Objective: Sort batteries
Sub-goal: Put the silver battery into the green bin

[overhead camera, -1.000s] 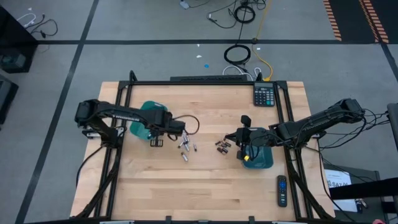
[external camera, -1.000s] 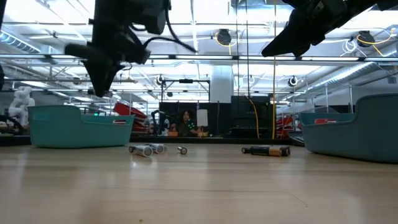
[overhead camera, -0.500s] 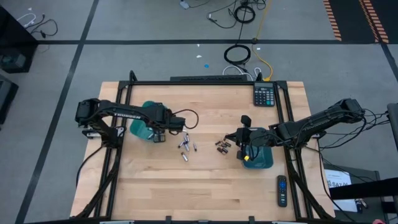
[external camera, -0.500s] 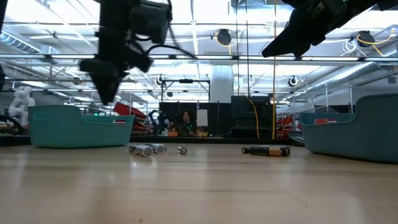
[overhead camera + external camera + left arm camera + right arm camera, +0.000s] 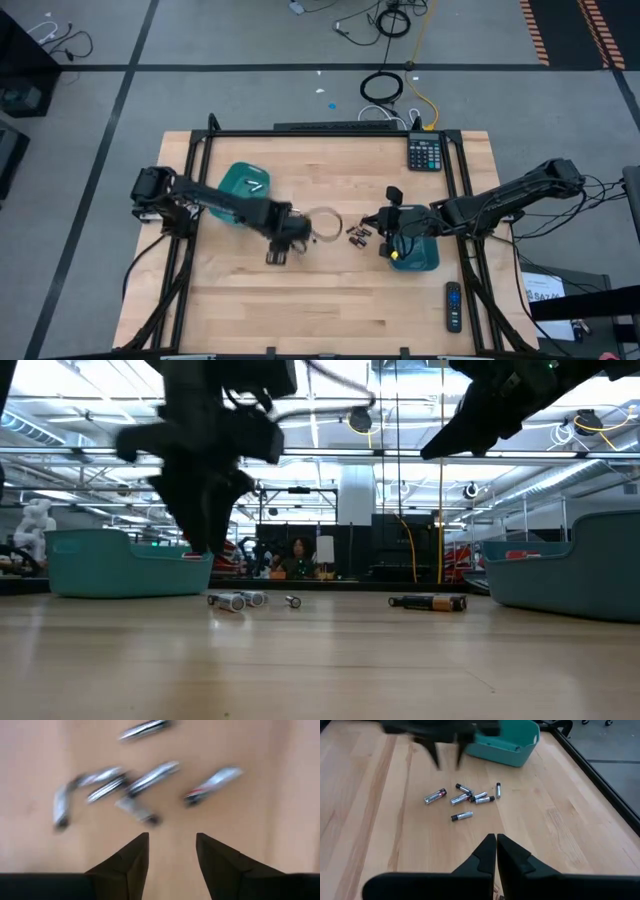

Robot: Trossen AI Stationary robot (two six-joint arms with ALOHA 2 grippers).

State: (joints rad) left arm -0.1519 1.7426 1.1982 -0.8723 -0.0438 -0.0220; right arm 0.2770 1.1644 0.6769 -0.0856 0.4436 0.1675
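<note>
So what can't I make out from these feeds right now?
- Silvery-grey cylindrical batteries: high view, the left gripper and arm cover them; left wrist view, smeared by motion.
- Dark coppery batteries: too small to count.
- Right teal plastic tray: contents hidden under the right gripper.

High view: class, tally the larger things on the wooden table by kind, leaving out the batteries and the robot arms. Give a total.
Teal plastic trays: 2
Black calculator: 1
Black remote control: 1
Total: 4
</note>
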